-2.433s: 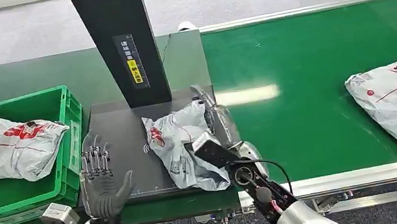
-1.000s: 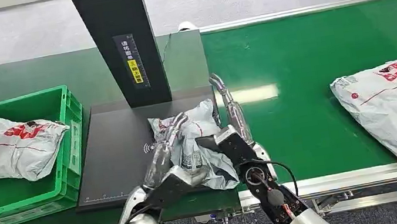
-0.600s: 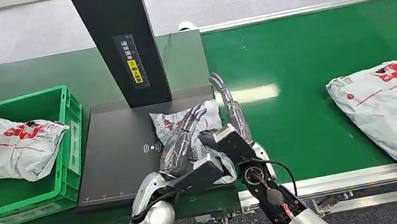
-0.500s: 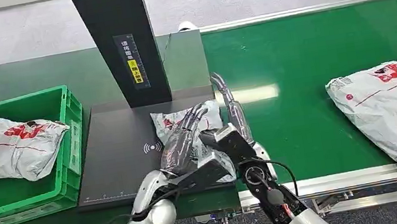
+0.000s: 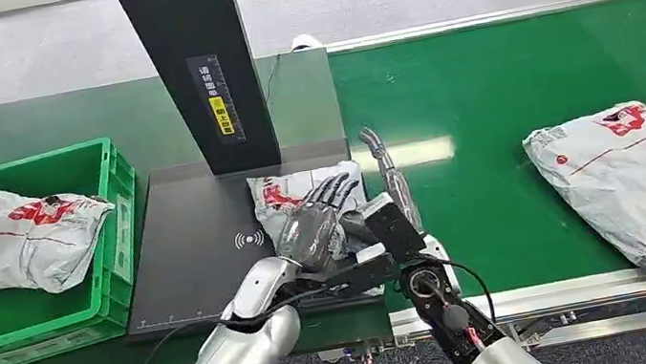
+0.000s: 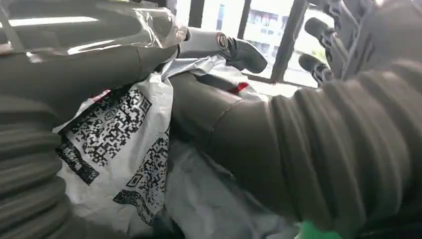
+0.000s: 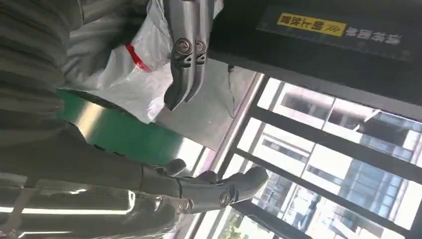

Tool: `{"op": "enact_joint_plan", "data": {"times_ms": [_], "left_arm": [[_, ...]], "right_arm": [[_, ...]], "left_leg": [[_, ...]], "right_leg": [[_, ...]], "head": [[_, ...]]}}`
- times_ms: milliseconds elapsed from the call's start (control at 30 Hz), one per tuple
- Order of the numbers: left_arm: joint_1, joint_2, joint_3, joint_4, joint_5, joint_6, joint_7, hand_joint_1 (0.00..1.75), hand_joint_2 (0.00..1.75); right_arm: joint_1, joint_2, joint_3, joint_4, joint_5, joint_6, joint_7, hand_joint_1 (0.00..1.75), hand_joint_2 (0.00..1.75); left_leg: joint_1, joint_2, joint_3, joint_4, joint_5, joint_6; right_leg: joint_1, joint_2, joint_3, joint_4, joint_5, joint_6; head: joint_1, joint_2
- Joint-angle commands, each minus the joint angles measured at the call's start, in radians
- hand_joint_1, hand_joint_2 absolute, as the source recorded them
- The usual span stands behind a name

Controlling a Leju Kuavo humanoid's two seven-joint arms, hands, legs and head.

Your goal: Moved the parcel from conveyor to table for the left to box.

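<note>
- The parcel (image 5: pixel 294 194), a grey plastic mailer with red print, lay on the black scanner pad (image 5: pixel 199 249) on the dark tabletop (image 5: pixel 22 130), at about 6 o'clock from the black scanner post (image 5: pixel 196 66).
- The left robot hand (image 5: pixel 317 221) rested on top of the parcel, its fingers curled down over the bag; whether it actually gripped the bag could not be told.
- The right robot hand (image 5: pixel 390 201) stood at the parcel's 3 o'clock edge, its fingers stretched out straight and apart toward 12 o'clock, holding nothing.
- In the left wrist view the parcel's printed code label (image 6: pixel 124 144) showed beside the grey thumb (image 6: pixel 219 45).
- A green crate (image 5: pixel 49 252) sat at 9 o'clock of the pad with a second grey parcel (image 5: pixel 14 238) in it.
- A third grey parcel (image 5: pixel 637 174) lay at 3 o'clock on the green conveyor belt (image 5: pixel 500 98), well apart from the hands.
</note>
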Motion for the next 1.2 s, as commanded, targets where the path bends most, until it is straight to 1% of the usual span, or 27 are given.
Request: {"op": "enact_joint_plan", "data": {"times_ms": [33,67,100,133,167,367,400,533,567,633,667,733,767,833,867,900,933,967,1000,1033,1067,1133,1200], "left_arm": [[-0.002,-0.023,-0.023,0.231,-0.017,-0.088,0.022,0.56,1.75],[-0.001,-0.022,-0.016,0.231,-0.017,-0.088,0.019,1.48,1.75],[0.000,-0.020,-0.015,0.229,-0.018,-0.083,0.020,1.64,1.75],[0.001,-0.019,-0.013,0.228,-0.021,-0.080,0.019,1.71,1.75],[0.001,-0.018,-0.012,0.227,-0.023,-0.078,0.018,1.75,1.75],[0.001,-0.015,0.004,0.221,-0.025,-0.075,0.010,1.75,1.75],[0.001,-0.015,0.006,0.221,-0.025,-0.075,0.010,1.75,1.75],[0.002,-0.013,0.019,0.221,-0.028,-0.066,0.011,1.75,1.75],[0.002,-0.012,0.021,0.220,-0.028,-0.059,0.013,1.75,1.75],[-0.002,-0.010,0.035,0.221,-0.029,-0.037,0.023,1.75,1.75],[-0.003,-0.008,0.042,0.220,-0.027,-0.027,0.026,1.75,1.75],[-0.012,0.000,0.073,0.220,-0.018,0.021,0.036,1.75,1.75],[-0.017,0.007,0.099,0.218,-0.015,0.065,0.042,1.75,1.75],[-0.025,0.025,0.138,0.209,-0.011,0.131,0.056,1.75,1.75],[-0.030,0.029,0.146,0.213,-0.011,0.127,0.049,1.75,1.75],[-0.030,0.036,0.169,0.205,-0.009,0.182,0.066,1.75,1.75],[-0.033,0.046,0.199,0.197,0.005,0.222,0.059,1.75,1.75],[-0.038,0.051,0.205,0.198,0.005,0.216,0.052,1.75,1.75],[-0.036,0.058,0.224,0.188,0.009,0.257,0.058,1.75,1.75],[-0.038,0.065,0.264,0.176,0.033,0.298,0.036,1.75,1.75],[-0.041,0.069,0.268,0.176,0.034,0.293,0.033,1.75,1.75],[-0.035,0.081,0.318,0.150,0.060,0.354,0.011,1.75,1.75],[-0.037,0.087,0.327,0.152,0.061,0.350,0.001,1.75,1.75]], "right_arm": [[-0.136,0.055,0.074,0.082,-0.002,0.011,-0.034,0.00,1.75],[-0.138,0.055,0.073,0.085,-0.002,0.012,-0.037,0.00,1.75],[-0.138,0.054,0.073,0.086,-0.002,0.012,-0.038,0.00,1.75],[-0.139,0.053,0.072,0.087,-0.003,0.013,-0.039,0.00,1.75],[-0.140,0.052,0.071,0.087,-0.003,0.015,-0.040,0.00,1.75],[-0.143,0.052,0.065,0.083,-0.003,0.020,-0.044,0.00,1.75],[-0.143,0.051,0.065,0.082,-0.003,0.021,-0.044,0.00,1.75],[-0.142,0.051,0.062,0.080,-0.002,0.018,-0.042,0.00,1.75],[-0.142,0.051,0.061,0.080,-0.002,0.017,-0.042,0.00,1.75],[-0.138,0.049,0.057,0.077,-0.004,0.012,-0.043,0.00,1.75],[-0.136,0.048,0.056,0.074,-0.005,0.012,-0.044,0.00,1.75],[-0.127,0.043,0.054,0.054,-0.009,0.020,-0.042,0.00,1.75],[-0.118,0.037,0.049,0.032,-0.020,0.042,-0.037,0.00,1.75],[-0.105,0.029,0.042,0.000,-0.032,0.067,-0.029,0.00,1.75],[-0.100,0.026,0.041,-0.012,-0.035,0.078,-0.026,0.00,1.75],[-0.095,0.024,0.038,-0.023,-0.041,0.090,-0.023,0.00,1.75],[-0.087,0.021,0.036,-0.040,-0.043,0.100,-0.020,0.00,1.75],[-0.083,0.020,0.034,-0.047,-0.044,0.103,-0.017,0.00,1.75],[-0.078,0.018,0.033,-0.056,-0.043,0.103,-0.013,0.00,1.75],[-0.070,0.017,0.030,-0.072,-0.040,0.105,-0.005,0.00,1.75],[-0.068,0.016,0.030,-0.075,-0.040,0.106,-0.004,0.00,1.75],[-0.058,0.014,0.026,-0.092,-0.036,0.112,0.005,0.00,1.75],[-0.056,0.014,0.025,-0.097,-0.033,0.114,0.009,0.00,1.75]], "left_leg": [[-0.001,0.005,0.002,0.000,-0.001,0.002],[-0.002,0.004,0.002,-0.001,-0.001,0.002],[-0.001,0.007,0.003,-0.001,-0.001,0.003],[-0.001,0.004,0.002,0.000,-0.001,0.002],[-0.001,0.007,0.003,-0.001,-0.001,0.003],[-0.002,0.004,0.001,-0.001,0.000,0.002],[-0.001,0.006,0.003,-0.001,-0.001,0.004],[-0.002,0.005,0.003,-0.001,-0.001,0.003],[-0.002,0.004,0.002,-0.001,0.000,0.002],[-0.001,0.005,0.003,-0.001,-0.001,0.003],[-0.001,0.004,0.002,-0.001,-0.001,0.002],[-0.001,0.002,0.001,0.000,0.000,0.002],[-0.001,0.004,0.002,-0.001,-0.001,0.003],[-0.001,0.002,0.001,-0.001,0.000,0.002],[-0.001,0.005,0.002,-0.001,-0.001,0.003],[-0.001,0.002,0.001,0.000,0.000,0.002],[-0.001,0.002,0.001,-0.001,0.000,0.002],[-0.001,0.004,0.002,-0.001,0.000,0.003],[-0.001,0.005,0.002,-0.001,0.000,0.002],[-0.001,0.003,0.001,-0.001,0.000,0.002],[0.000,0.005,0.002,-0.001,-0.001,0.003],[0.000,0.003,0.001,-0.001,0.000,0.002],[0.000,0.004,0.002,-0.001,0.000,0.002]], "right_leg": [[-0.001,0.005,-0.001,0.001,0.001,-0.002],[-0.001,0.004,-0.001,0.001,0.001,-0.002],[0.000,0.006,0.000,0.000,0.001,-0.004],[-0.001,0.004,-0.001,0.001,0.001,-0.002],[-0.001,0.006,-0.001,0.000,0.001,-0.003],[-0.001,0.003,-0.001,0.001,0.001,-0.002],[0.000,0.005,0.000,0.000,0.001,-0.004],[-0.001,0.005,0.000,0.000,0.001,-0.003],[-0.001,0.003,0.000,0.000,0.001,-0.002],[0.000,0.005,0.000,0.000,0.001,-0.004],[-0.001,0.003,0.000,0.000,0.001,-0.003],[-0.001,0.002,0.000,0.001,0.001,-0.002],[-0.001,0.004,0.000,0.000,0.001,-0.003],[-0.001,0.002,0.000,0.000,0.001,-0.002],[0.000,0.004,0.000,0.000,0.001,-0.003],[0.000,0.002,0.000,0.001,0.001,-0.002],[0.000,0.002,-0.001,0.001,0.001,-0.002],[0.000,0.003,0.000,0.000,0.001,-0.004],[0.000,0.004,-0.001,0.000,0.001,-0.004],[0.000,0.002,-0.001,0.001,0.001,-0.003],[0.001,0.005,0.000,0.000,0.001,-0.004],[0.000,0.002,0.000,0.000,0.001,-0.003],[0.001,0.004,0.000,0.000,0.001,-0.004]], "head": [[0.000,0.000],[0.000,0.000],[0.000,0.000],[0.000,0.000],[0.000,0.000],[0.000,0.000],[0.000,0.000],[0.000,0.000],[0.000,0.000],[0.000,0.000],[0.000,0.000],[0.000,0.000],[0.000,0.000],[0.000,0.000],[0.000,0.000],[0.000,0.000],[0.000,0.000],[0.000,0.000],[0.000,0.000],[0.000,0.000],[0.000,0.000],[0.000,0.000],[0.002,0.000]]}}
